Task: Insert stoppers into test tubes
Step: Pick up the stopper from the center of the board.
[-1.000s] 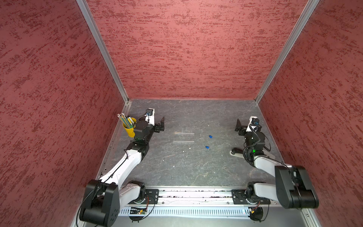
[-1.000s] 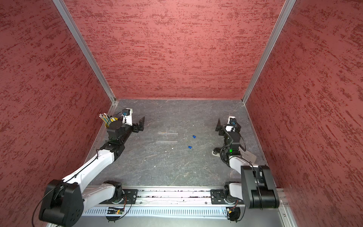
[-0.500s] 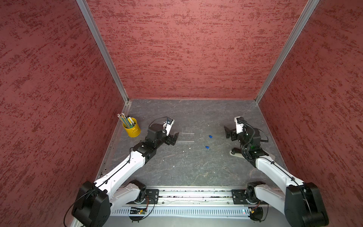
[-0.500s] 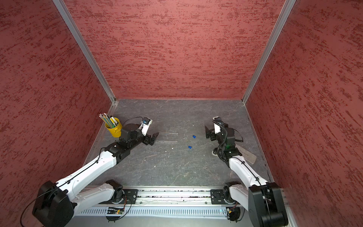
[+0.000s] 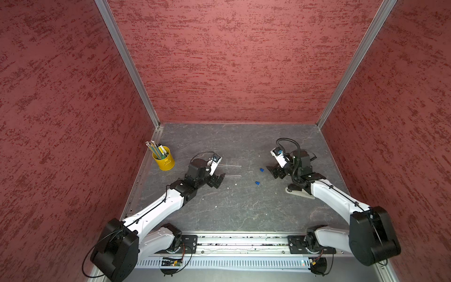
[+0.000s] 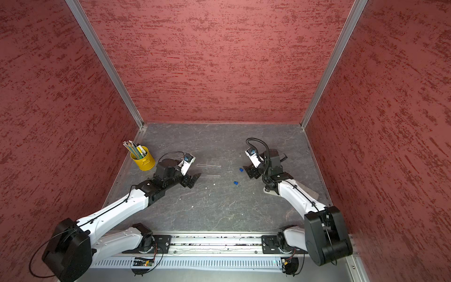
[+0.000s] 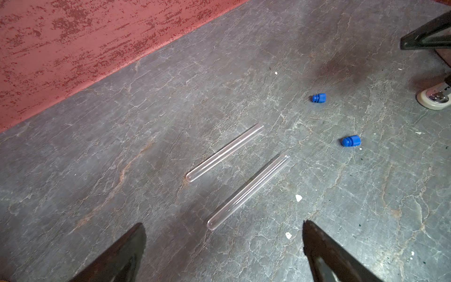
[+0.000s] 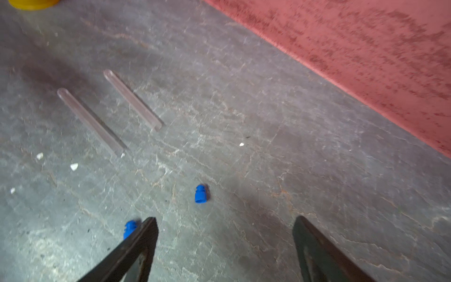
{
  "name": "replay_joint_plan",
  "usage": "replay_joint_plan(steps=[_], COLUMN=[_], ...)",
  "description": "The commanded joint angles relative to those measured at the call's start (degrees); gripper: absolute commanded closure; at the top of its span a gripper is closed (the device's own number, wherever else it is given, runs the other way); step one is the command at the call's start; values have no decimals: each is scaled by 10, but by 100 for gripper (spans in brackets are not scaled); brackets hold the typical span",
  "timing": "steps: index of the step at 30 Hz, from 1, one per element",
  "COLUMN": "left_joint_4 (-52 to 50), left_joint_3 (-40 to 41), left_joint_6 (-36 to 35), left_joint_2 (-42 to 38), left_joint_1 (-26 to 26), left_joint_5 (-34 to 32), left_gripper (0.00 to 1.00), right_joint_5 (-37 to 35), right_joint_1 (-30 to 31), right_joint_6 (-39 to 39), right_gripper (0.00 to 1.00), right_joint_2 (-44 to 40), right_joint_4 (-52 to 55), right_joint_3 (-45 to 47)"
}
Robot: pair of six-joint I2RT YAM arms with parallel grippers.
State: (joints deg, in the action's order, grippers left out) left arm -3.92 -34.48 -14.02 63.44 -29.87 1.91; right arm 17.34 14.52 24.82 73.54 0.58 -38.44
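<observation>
Two clear test tubes lie side by side on the grey floor, the far tube (image 5: 230, 166) (image 7: 225, 152) and the near tube (image 5: 233, 175) (image 7: 249, 191). My left gripper (image 5: 217, 176) (image 7: 223, 223) is open, its fingertips on either side of the near tube's rounded end without touching it. Two blue stoppers (image 5: 261, 169) (image 5: 256, 182) lie loose to the right of the tubes. My right gripper (image 5: 271, 171) (image 8: 225, 218) is open and holds nothing. One stopper (image 8: 200, 193) lies just ahead of its jaws. The other stopper (image 8: 129, 228) sits outside one finger.
A yellow cup (image 5: 164, 160) of pencils stands at the left wall. A whitish flat object (image 5: 299, 193) lies on the floor under my right arm. Small white specks (image 7: 298, 197) dot the floor. Red walls close in three sides.
Both arms have swung in from the side walls toward the middle. The left gripper has come from the cup to the tube ends, and the right has come up to the stoppers.
</observation>
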Motion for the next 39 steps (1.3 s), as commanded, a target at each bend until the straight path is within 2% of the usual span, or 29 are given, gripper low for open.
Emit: replay_joint_plan(steps=[1, 7, 12, 16, 22, 31, 39], left_joint_4=[22, 31, 32, 33, 25, 28, 21], left_joint_3=[9, 5, -4, -17, -23, -23, -27], left_joint_6=[-26, -43, -49, -55, -79, -81, -78], left_joint_2=[0, 9, 50, 83, 91, 100, 104], left_joint_1=[0, 8, 11, 8, 9, 10, 10], left_joint_5=[19, 48, 45, 47, 43, 50, 49], left_gripper=[1, 1, 1, 1, 0, 0, 0], right_joint_5=[0, 4, 21, 51, 53, 22, 10], right_joint_1=[7, 9, 9, 9, 9, 23, 25], right_joint_6=[35, 55, 66, 56, 38, 42, 41], right_gripper=[14, 24, 33, 42, 52, 60, 63], right_joint_2=[15, 53, 116, 150, 200, 223, 241], right_joint_4=[60, 68, 68, 75, 94, 97, 97], right_joint_3=[-15, -31, -55, -75, -109, -120, -130])
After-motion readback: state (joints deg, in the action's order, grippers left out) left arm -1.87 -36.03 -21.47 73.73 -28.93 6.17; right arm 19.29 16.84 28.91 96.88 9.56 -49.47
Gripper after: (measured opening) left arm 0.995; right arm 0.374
